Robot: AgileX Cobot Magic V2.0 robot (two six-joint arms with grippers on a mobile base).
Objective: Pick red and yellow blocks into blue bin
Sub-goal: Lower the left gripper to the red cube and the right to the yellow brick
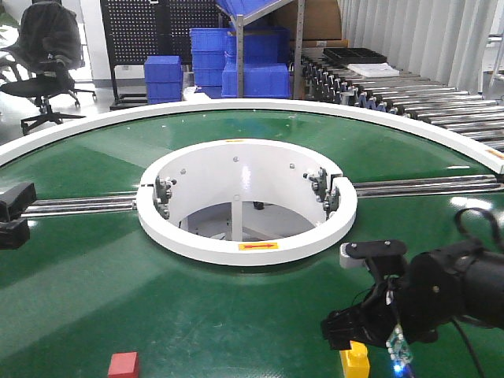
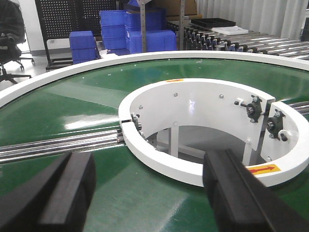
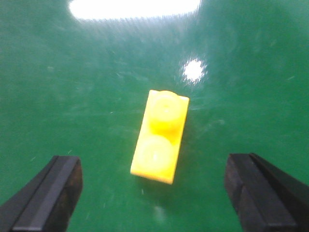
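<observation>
The yellow brick (image 3: 160,137), with two round studs, lies flat on the green belt, in front of and between the open fingers of my right gripper (image 3: 154,198), which hovers over it without touching. In the front view the yellow brick (image 1: 355,361) shows at the bottom edge under my right gripper (image 1: 356,335). The red cube (image 1: 124,365) sits alone on the belt at the bottom left, far from both grippers. My left gripper (image 2: 152,203) is open and empty above the belt; it appears at the left edge of the front view (image 1: 14,211). No blue bin is in view on the belt.
A white inner ring (image 1: 244,246) surrounds a round opening in the middle of the green turntable, with metal rails (image 1: 79,205) running out to both sides. A white outer rim (image 1: 315,110) bounds the belt. Ribbed blue crates (image 1: 236,63), a roller conveyor (image 1: 394,87) and an office chair (image 1: 43,55) stand behind.
</observation>
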